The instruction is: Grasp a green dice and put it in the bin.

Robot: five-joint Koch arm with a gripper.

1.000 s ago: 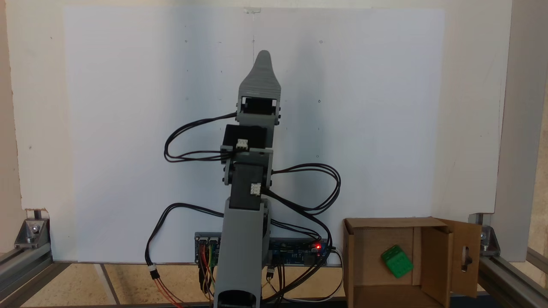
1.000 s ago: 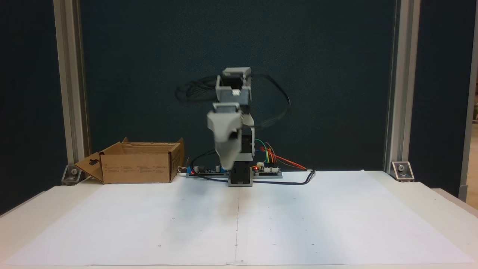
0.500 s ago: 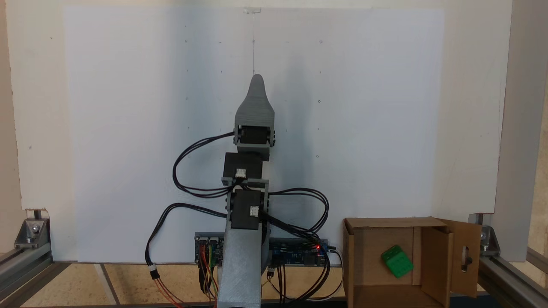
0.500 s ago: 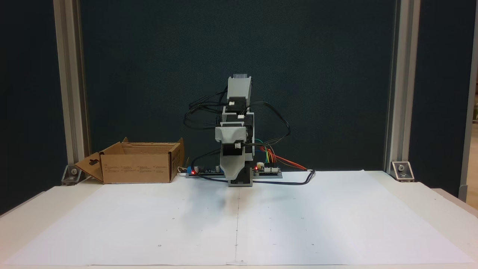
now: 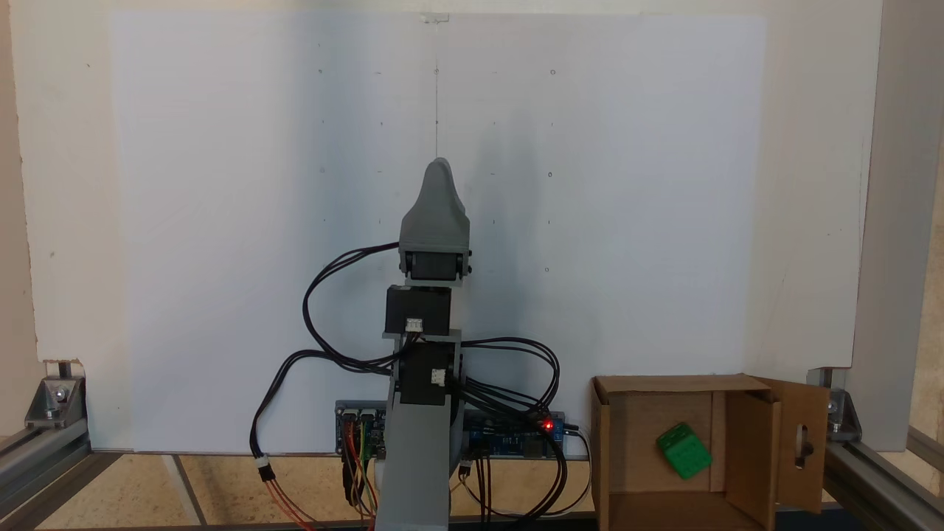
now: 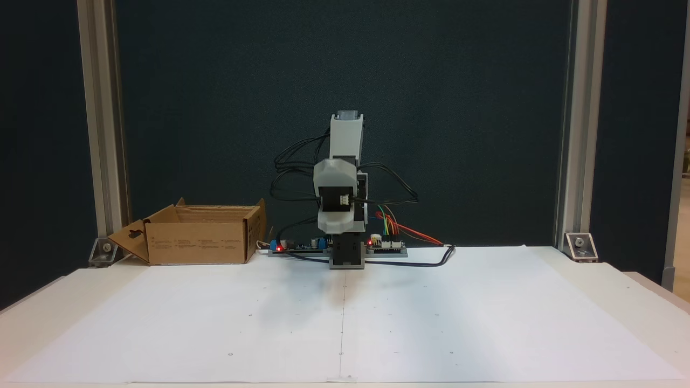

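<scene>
The green dice (image 5: pixel 684 450) lies tilted on the floor of the bin (image 5: pixel 671 383), a brown cardboard box with its flaps open. One flap has a slot-shaped handle hole. In the other fixed view the bin (image 6: pixel 199 237) stands left of the arm's base, and its walls hide the dice. My gripper (image 5: pixel 439 165) is folded in over the base, well away from the bin, with nothing seen in it. Its grey jaws lie one behind the other, so I cannot make out a gap. It faces the camera in the other fixed view (image 6: pixel 335 226).
A large white paper sheet (image 6: pixel 345 318) covers the table in front of the arm. Circuit boards with lit red LEDs (image 5: pixel 546 425) and loops of black cable (image 5: pixel 516 354) sit around the base. Aluminium frame posts (image 6: pixel 571 124) stand at the table's back corners.
The arm has folded back toward its base, drawing the gripper in from its stretched pose. The dice has stayed in the bin.
</scene>
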